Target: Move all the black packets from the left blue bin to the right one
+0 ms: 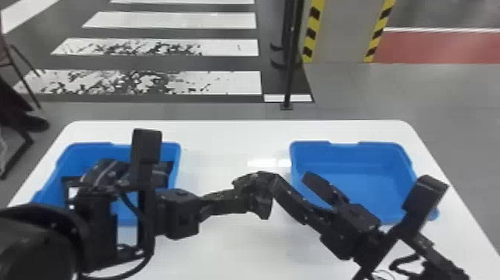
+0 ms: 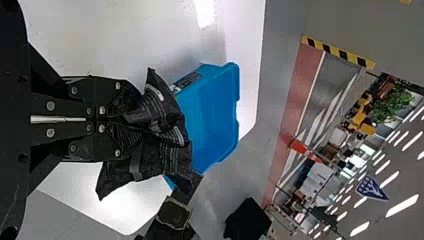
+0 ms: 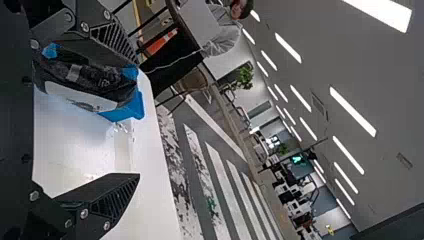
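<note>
Left gripper (image 2: 132, 120) has its jaws pinching a limp, likely light black packet (image 2: 172, 150), best gripped mid-body; right gripper's (image 3: 137, 119) jaws gape.

2 arms, grippers converging.
Left gripper (image 1: 238, 201): fingers drawn together, pointing right. Right gripper (image 1: 291, 178): 2 fingers spread, angled toward far left.

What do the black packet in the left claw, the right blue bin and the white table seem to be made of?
Black packet: probably thin plastic film, slightly shiny; it crumples in soft folds. Right blue bin: likely moulded plastic, smooth, with rounded corners. White table: glossy top reflecting light; laminate or paint, unclear.
</note>
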Robot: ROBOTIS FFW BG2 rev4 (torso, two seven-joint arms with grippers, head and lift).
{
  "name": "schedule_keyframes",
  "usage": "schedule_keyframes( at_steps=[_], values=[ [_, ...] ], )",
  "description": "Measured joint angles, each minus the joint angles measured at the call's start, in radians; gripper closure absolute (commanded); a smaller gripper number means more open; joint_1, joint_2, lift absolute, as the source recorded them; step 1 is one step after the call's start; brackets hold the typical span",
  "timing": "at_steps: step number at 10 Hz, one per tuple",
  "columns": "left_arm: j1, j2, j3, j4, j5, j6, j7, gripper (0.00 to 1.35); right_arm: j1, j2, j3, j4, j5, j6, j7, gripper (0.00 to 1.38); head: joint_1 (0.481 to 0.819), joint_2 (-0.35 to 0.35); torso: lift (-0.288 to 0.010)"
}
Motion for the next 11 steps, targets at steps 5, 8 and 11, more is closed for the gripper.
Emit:
schedule_keyframes(
  at_steps=[5, 8, 11],
  values=[
    [-0.015, 0.002, -0.023, 0.0, 0.009, 0.004, 0.002, 1.21, -0.061, -0.002, 0.048, 0.056, -0.003, 0.024, 0.056, 1.04, 0.695, 0.022, -0.138],
    [-0.013, 0.002, -0.024, 0.0, 0.015, 0.004, 0.002, 1.21, -0.073, 0.006, 0.055, 0.109, -0.057, 0.03, 0.06, 1.28, 0.695, 0.032, -0.138],
    [-0.01, 0.002, -0.025, 0.0, 0.021, 0.005, 0.002, 1.14, -0.076, 0.008, 0.056, 0.113, -0.061, 0.0, 0.061, 1.28, 0.695, 0.027, -0.138]
  ],
)
